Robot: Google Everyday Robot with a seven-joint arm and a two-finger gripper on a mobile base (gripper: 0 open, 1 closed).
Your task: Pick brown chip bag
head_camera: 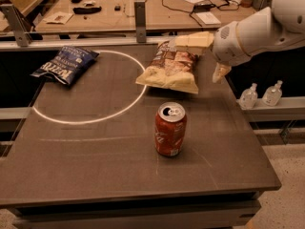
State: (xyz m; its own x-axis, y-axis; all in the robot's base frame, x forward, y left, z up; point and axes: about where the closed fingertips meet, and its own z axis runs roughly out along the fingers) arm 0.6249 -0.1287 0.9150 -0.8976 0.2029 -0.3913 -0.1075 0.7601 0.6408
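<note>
The brown chip bag lies on the dark table, right of centre towards the back, with its dark brown top pointing away and its cream-yellow half towards me. My gripper comes in from the right on a white arm. It is open. One cream finger reaches left over the bag's far top edge. The other finger points down beside the bag's right side. The bag rests on the table.
A red soda can stands upright in front of the bag. A dark blue chip bag lies at the back left, on a white circle drawn on the table. Two small bottles stand on a ledge to the right. A cluttered bench stands behind.
</note>
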